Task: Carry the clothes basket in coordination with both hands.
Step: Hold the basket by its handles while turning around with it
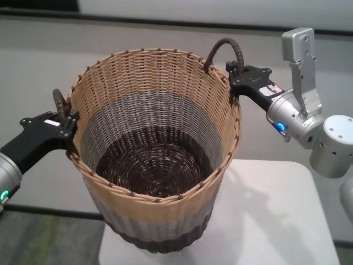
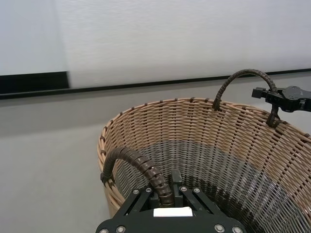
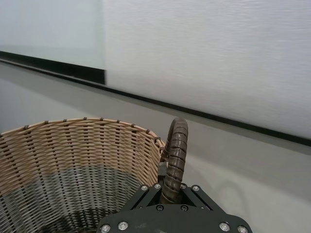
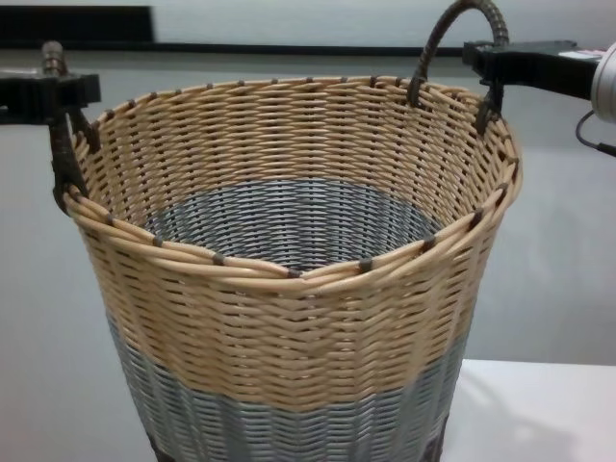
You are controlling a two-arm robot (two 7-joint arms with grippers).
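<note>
head view: clothes basket [image 1: 157, 160] at the white table's [image 1: 287, 221] left edge. left gripper [image 1: 65, 118] and right gripper [image 1: 238, 77] each clamped on a loop handle, opposite sides, so the load stays level for carrying

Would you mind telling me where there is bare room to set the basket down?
The white table is bare to the right of the clothes basket, below the right gripper. It is crowded at the rim: the left gripper and the right each clamp a handle. The basket hides the table's left part.
</note>
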